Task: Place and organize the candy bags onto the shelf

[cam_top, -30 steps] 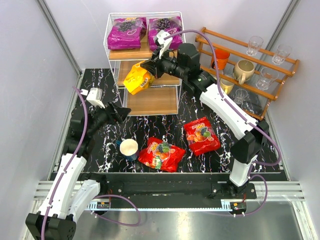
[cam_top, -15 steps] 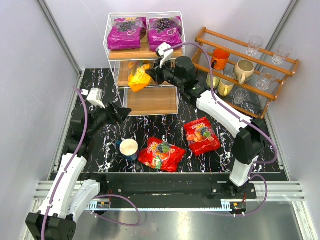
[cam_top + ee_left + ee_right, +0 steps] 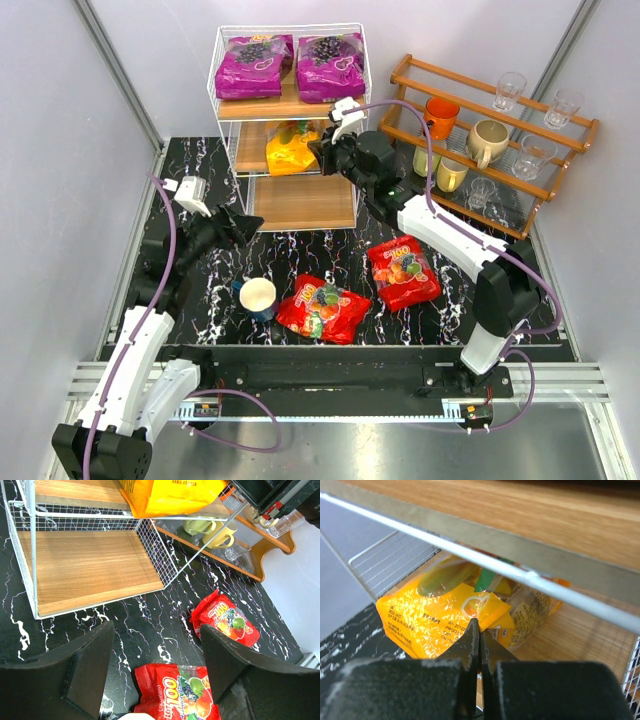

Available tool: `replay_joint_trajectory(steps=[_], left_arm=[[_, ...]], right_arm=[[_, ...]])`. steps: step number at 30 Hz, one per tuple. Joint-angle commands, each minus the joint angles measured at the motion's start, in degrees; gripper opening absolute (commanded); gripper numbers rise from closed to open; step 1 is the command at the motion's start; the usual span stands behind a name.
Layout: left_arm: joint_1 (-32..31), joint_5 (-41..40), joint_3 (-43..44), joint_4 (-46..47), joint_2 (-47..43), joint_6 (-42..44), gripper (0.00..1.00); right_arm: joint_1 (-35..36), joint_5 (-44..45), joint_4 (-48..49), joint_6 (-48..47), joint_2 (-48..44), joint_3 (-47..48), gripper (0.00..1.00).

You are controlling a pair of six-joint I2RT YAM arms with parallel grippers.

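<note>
— Black marbled tabletop (image 3: 340,250), grey walls either side. Report where the bags lie.

— All positions refer to the top view. The shelf (image 3: 305,203) stands at upper centre. On its top tier the left purple bag (image 3: 250,65) and right purple bag (image 3: 330,63) lie side by side. On the middle tier lies the orange-yellow bag (image 3: 290,150), its far part hidden under the top board. On the table, the lower red bag (image 3: 322,308) lies at lower centre just beside the cup (image 3: 258,297). The upper red bag (image 3: 402,270) lies to its right.

— State of your fingers?

— My right gripper (image 3: 322,152) sits at the orange-yellow bag's right edge. Seen from its wrist, my fingers are clenched flat together on the bag's orange edge. A wire and a board edge cross that frame and cut off the bag's top. My left gripper (image 3: 245,225) hangs left of the bottom tier, released, fingers spread wide.

— Anything unreadable?

— In the left wrist view, the bottom edge cuts off the lower red bag. The pale sliver beside it is the cup's rim.
</note>
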Motion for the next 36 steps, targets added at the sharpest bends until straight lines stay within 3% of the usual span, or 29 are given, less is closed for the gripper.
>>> replay_joint_trajectory(steps=[1, 9, 17, 19, 21, 22, 25, 30, 36], left_arm=[[0.1, 0.82, -0.1, 2.96, -0.28, -0.45, 0.72], [0.1, 0.56, 0.87, 1.47, -0.28, 0.69, 0.72], [0.1, 0.55, 0.69, 1.38, -0.37, 0.95, 0.72], [0.1, 0.55, 0.69, 1.29, -0.46, 1.04, 0.72], [0.01, 0.38, 1.04, 1.03, -0.72, 1.3, 0.73], [0.1, 0.29, 1.31, 0.85, -0.81, 1.39, 0.72], [0.1, -0.41, 1.83, 0.06, -0.9, 2.09, 0.74], [0.1, -0.85, 3.24, -1.08, -0.99, 2.36, 0.77], [0.1, -1.2, 3.68, -2.31, -1.95, 2.45, 0.79]], right_arm=[[-0.1, 9.48, 5.42, 4.29, -1.45, -1.78, 0.0], [0.69, 13.53, 9.82, 7.12, 2.6, -0.99, 0.0], [0.61, 9.06, 8.5, 3.51, 3.22, 0.15, 0.0], [0.69, 7.39, 8.67, 2.81, 1.9, -1.42, 0.15], [0.61, 5.72, 8.76, 2.2, -0.91, -2.74, 0.41], [0.69, 5.02, 8.07, 1.93, -2.05, -3.79, 0.46], [0.61, 2.37, 4.04, 0.35, -6.44, -4.24, 0.57], [0.61, -3.86, -2.48, -1.15, -14.44, -7.31, 0.63], [0.69, -9.74, -10.82, -0.45, -27.27, -19.52, 0.71]])
